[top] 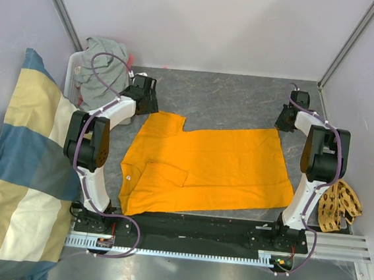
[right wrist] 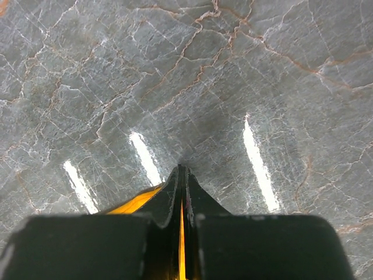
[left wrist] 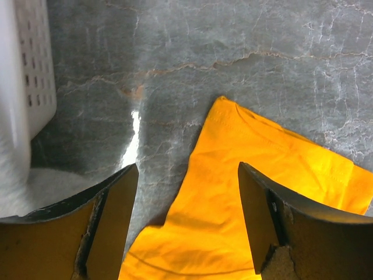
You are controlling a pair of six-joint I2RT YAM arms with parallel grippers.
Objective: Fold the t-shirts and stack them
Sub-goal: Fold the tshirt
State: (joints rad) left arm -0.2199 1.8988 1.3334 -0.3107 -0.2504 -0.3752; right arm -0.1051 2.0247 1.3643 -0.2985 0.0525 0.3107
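From above, the orange t-shirt (top: 204, 168) lies spread on the grey table (top: 231, 94) between the two arms, one sleeve folded in, while the grey t-shirt (top: 104, 72) sits bunched in a white basket (top: 70, 76) at the far left corner. The left claw (top: 146, 105) is at the orange t-shirt's far left corner and the right claw (top: 283, 123) at its far right corner. The left wrist view shows the left claw's fingers (left wrist: 111, 216) wide apart and holding nothing, with the corner of the orange t-shirt between them. The right wrist view shows the right claw pinched closed on a thin edge of orange cloth.
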